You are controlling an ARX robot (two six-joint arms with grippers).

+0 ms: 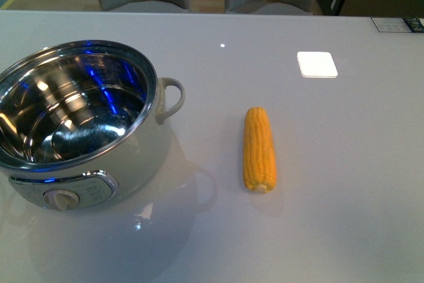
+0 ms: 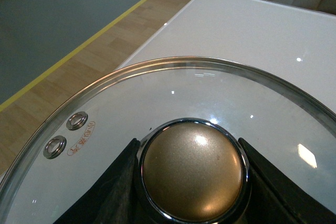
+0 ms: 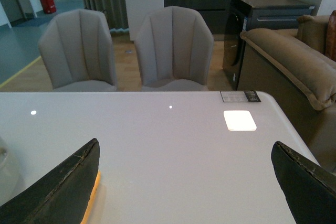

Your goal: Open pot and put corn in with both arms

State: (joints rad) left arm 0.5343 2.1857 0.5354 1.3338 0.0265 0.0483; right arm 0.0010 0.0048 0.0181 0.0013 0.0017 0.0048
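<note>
Left gripper (image 2: 191,174) clamps the lid (image 2: 173,90) by its knob so the pot (image 1: 149,147) at frame left stands uncovered, while the right gripper (image 3: 184,182) hangs spread wide high above the table, away from the central corn (image 1: 259,149).

1. The pot (image 1: 142,144) stands open-mouthed, nothing over its bowl.
2. Bare desk (image 1: 331,183) rings the corn (image 1: 259,149); only the pot's side handle (image 1: 180,94) juts toward it.
3. My left tool (image 2: 191,174) grips the lid (image 2: 105,108), which fills the room beneath it.

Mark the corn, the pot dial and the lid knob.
corn (image 1: 259,150), front view, middle of the cob.
pot dial (image 1: 61,199), front view, centre of the dial.
lid knob (image 2: 192,170), left wrist view, bronze top.
</note>
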